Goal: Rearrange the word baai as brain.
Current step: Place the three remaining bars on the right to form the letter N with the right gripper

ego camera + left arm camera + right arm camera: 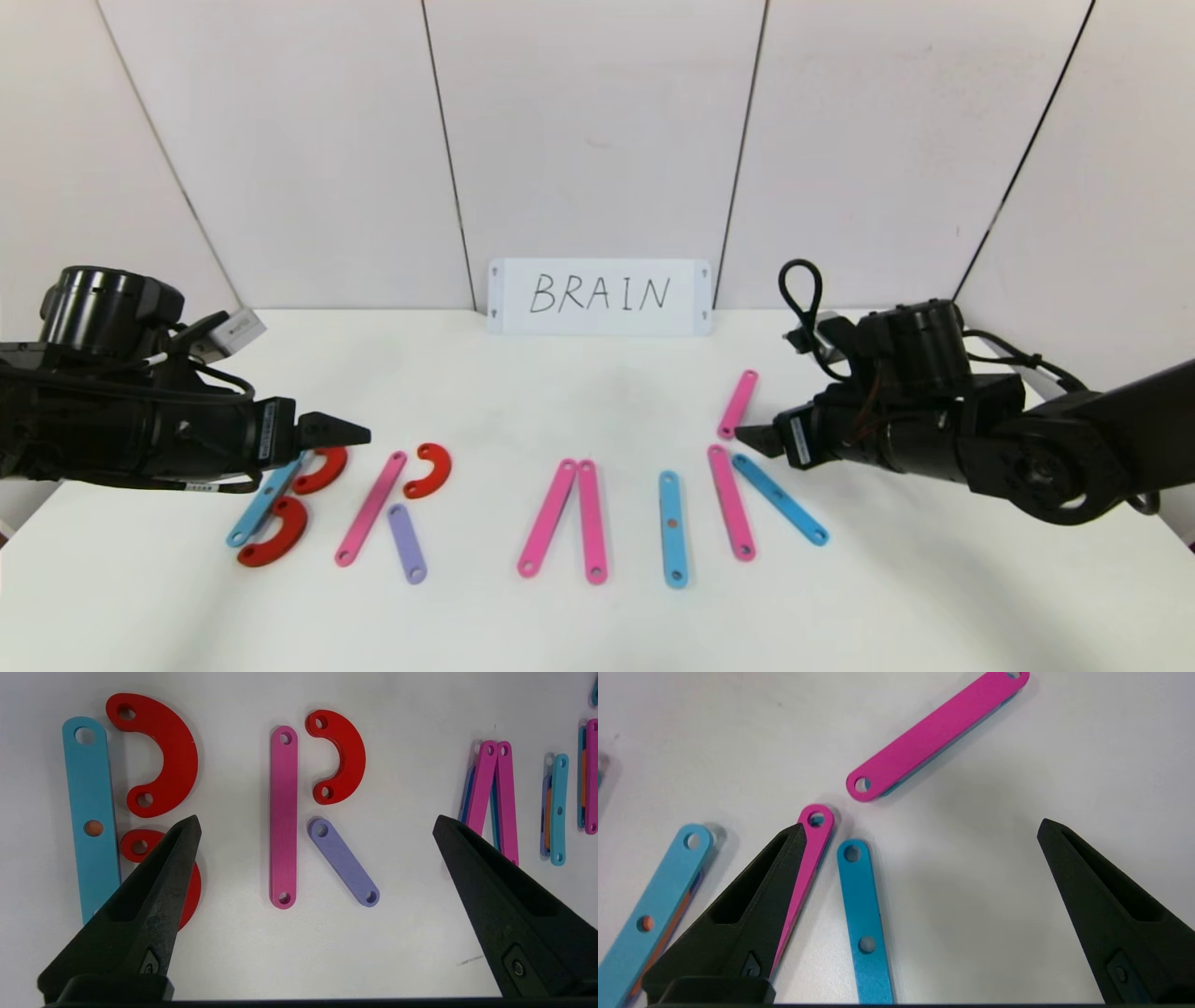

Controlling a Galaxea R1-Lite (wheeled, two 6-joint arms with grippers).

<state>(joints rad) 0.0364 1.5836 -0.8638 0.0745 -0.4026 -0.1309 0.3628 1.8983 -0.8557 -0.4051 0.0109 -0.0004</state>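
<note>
The white table (597, 616) is the biggest thing here, and the plastic letters lie flat along its near half. A white card (599, 297) with BRAIN handwritten on it stands against the back wall. No containers anywhere; every piece sits straight on the tabletop.

The left gripper (317, 826) hangs over the left end of the row with its fingers spread wide, holding nothing. The right gripper (922, 828) hovers at the right end, spread just as wide and empty.

From the left, the B is a blue bar (91, 816) with two red curves beside it: the upper red curve (159, 751) is plain to see, the lower red curve (140, 847) is half hidden behind a finger. The R is a pink bar (283, 816), a red curve (338, 758) and a slanting purple bar (344, 862). Two pink bars (565, 519) meet at the top, no crossbar visible. A lone blue bar (672, 527) follows.

At the right end, a pink upright (730, 502) and a blue slanted bar (780, 499) lie close at their tops, and a loose pink bar (934, 735) lies apart behind them, its far end cut off in the wrist view.
</note>
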